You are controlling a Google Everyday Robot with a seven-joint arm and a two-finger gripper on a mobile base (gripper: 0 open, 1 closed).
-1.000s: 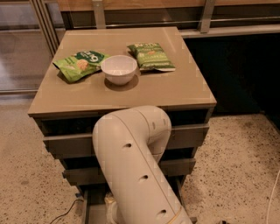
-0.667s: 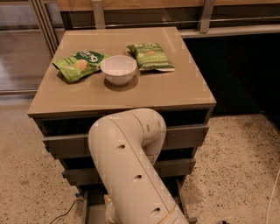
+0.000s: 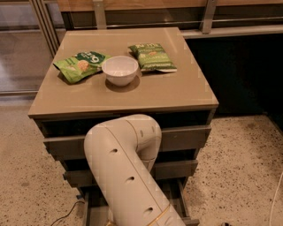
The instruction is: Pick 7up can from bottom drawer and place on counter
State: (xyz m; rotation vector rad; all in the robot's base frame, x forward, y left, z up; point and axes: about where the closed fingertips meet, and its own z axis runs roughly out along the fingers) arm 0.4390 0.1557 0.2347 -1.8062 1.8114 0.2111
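Observation:
The tan counter (image 3: 177, 92) tops the grey-brown drawer cabinet. The bottom drawer (image 3: 179, 196) is pulled open below the two drawers above it, and my white arm (image 3: 128, 176) covers most of it. The 7up can is hidden. My gripper is out of view, hidden behind my own arm down by the drawer.
On the counter stand a white bowl (image 3: 120, 69) and two flat green snack bags, one at the left (image 3: 81, 65) and one at the right (image 3: 152, 57). Speckled terrazzo floor (image 3: 239, 167) surrounds the cabinet. A railing runs behind (image 3: 208, 13). A cable lies at lower left (image 3: 66, 214).
My arm's elbow has shifted slightly to the left in front of the drawers. Nothing on the counter has moved.

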